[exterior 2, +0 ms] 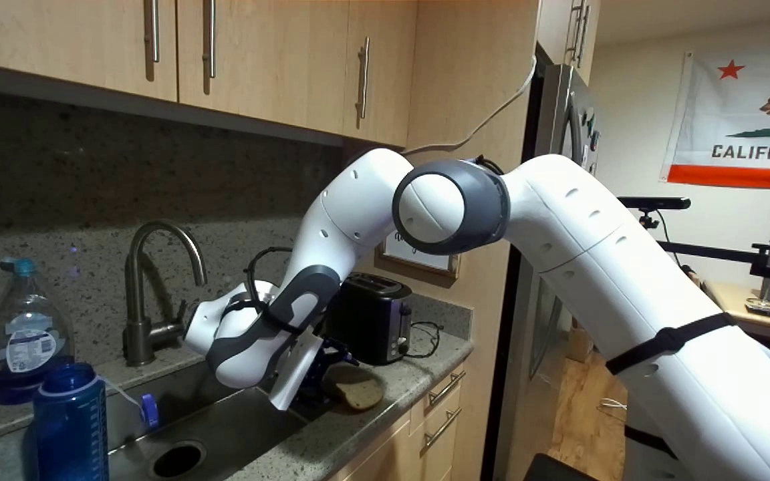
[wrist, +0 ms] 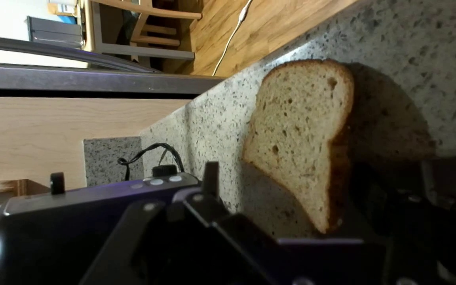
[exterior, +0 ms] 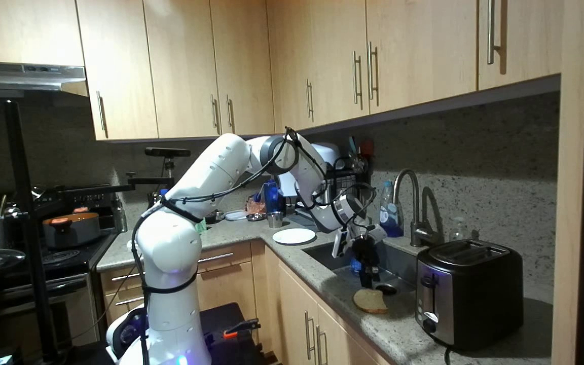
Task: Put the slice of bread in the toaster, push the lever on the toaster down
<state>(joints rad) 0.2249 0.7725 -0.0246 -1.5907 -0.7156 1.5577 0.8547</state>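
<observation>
Slice of bread [wrist: 299,134], one, pale crumb, brown crust; lying on the stone tabletop [exterior: 398,329], in the narrow strip between the sink [exterior 2: 238,427] and the front edge; near the toaster but apart from it, a placing that seems meant for a short carry; whether any part overhangs the sink rim, not determinable.

Jaws, one pair, dark; parted wide, nothing clasped; in the wrist view the slice's lower end shows between them, one on the toaster's side, one on the far side; contact with the shaded crust cannot be told; stance presumably chosen for closing across opposite edges, gently, since soft crumb may buckle.

Robot arm [exterior 2: 625,267], white; bent over the sink, apparently to bring the jaws down at the slice from its sink side.

Toaster [exterior: 479,299], black, metal-fronted; upright on the tabletop, slots [exterior: 467,251] uppermost, so bread must enter from above, on edge; lever [exterior: 428,282] high in its track, on the face turned to the front edge, which should leave room for a downward push; loading and pressing both outstanding.

Soap bottle [exterior 2: 27,347], blue liquid; behind the sink near the faucet [exterior 2: 134,300], likely kept there for washing.

Plate [exterior: 293,236], round, white; beyond the sink; seemingly no part in the work.
</observation>
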